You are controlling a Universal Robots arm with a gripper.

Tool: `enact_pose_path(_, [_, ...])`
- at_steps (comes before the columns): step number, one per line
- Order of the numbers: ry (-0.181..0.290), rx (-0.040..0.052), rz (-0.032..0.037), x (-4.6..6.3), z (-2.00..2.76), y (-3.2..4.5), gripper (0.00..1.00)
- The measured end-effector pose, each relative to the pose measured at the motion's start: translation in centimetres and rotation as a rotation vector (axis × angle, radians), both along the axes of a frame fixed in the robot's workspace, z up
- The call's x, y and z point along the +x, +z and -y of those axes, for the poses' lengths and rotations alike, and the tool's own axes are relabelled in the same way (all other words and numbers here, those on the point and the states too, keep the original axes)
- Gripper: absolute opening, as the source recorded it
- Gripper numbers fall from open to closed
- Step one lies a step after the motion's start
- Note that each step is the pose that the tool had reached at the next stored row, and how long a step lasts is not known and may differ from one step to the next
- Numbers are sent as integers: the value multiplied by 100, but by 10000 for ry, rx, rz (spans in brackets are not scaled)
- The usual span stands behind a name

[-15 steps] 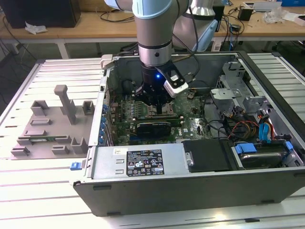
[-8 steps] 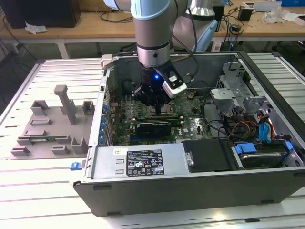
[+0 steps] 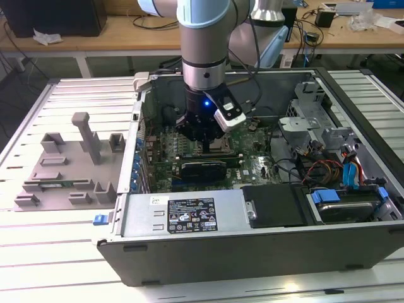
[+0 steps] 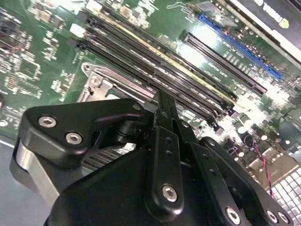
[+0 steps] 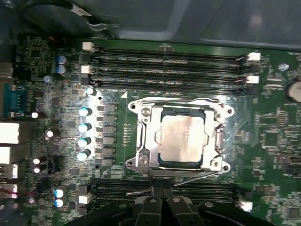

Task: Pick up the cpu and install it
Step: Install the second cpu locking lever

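Note:
The cpu [image 5: 182, 135], a flat square chip with a shiny silver top, lies inside the metal-framed socket [image 5: 141, 157] on the green motherboard [image 5: 117, 94] in the first wrist view. My gripper [image 5: 162, 189] hangs just beside the socket, apart from the chip, fingers pressed together with nothing between them. In the second wrist view the gripper [image 4: 163, 101] tapers to one thin tip over the memory slots beside the socket. The exterior view has the gripper [image 3: 208, 142] lowered into the open computer case [image 3: 189, 218], over the board.
Memory slots [image 5: 169, 66] run along both sides of the socket. A black expansion card [image 3: 202, 169] lies just in front of the gripper. Drive cages and cables [image 3: 344, 202] crowd the case at the exterior view's right. A grey parts fixture [image 3: 63, 170] sits on the table at its left.

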State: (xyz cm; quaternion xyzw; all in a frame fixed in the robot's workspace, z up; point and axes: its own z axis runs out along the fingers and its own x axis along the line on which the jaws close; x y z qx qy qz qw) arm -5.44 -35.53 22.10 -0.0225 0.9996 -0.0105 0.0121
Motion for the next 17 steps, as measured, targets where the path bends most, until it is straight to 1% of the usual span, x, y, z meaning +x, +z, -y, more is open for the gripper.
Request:
enact_pose_path(1, [-1, 23, -5, 0, 0, 0, 11])
enact_pose_path(2, [1, 118, -49, 1, 1, -5, 11])
enact_pose_path(3, [0, 147, -70, 1, 2, -8, 11])
enact_pose_path(4, [0, 163, -80, -1, 2, -12, 11])
enact_pose_path(9, [0, 164, -83, -3, 3, -15, 11])
enact_pose_path(13, [0, 175, -83, -46, 9, -29, 11])
enact_pose_path(14, [1, 194, -84, -64, 12, -35, 11])
enact_pose_path(16, [1, 265, -82, -94, 20, -48, 11])
enact_pose_path(17, [2, 339, -79, -107, 31, -55, 11])
